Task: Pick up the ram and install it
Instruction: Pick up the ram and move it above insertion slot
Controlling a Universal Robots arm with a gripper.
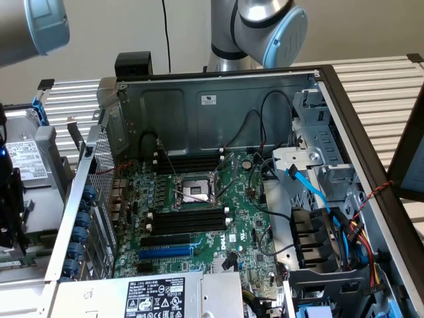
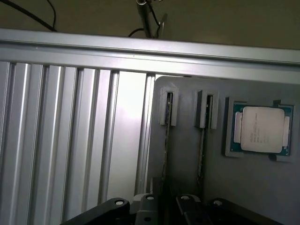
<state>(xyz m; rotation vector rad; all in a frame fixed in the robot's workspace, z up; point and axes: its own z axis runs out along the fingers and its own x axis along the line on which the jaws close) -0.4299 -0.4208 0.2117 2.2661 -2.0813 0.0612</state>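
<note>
Two slots in the grey holder, each keeping a stick on edge, flat sides free for grasping. Hovering over the ram, in the slot farther from the processor, with fingers apart, straddling its line, not gripping. Narrow room toward the second stick; open slatted surface beyond the holder's edge.

I count two memory sticks in one grey tray, which also has one silver-topped processor chip. There is one open computer case, and in it I count one motherboard, one processor socket, two banks of black memory slots and one blue slot.
</note>
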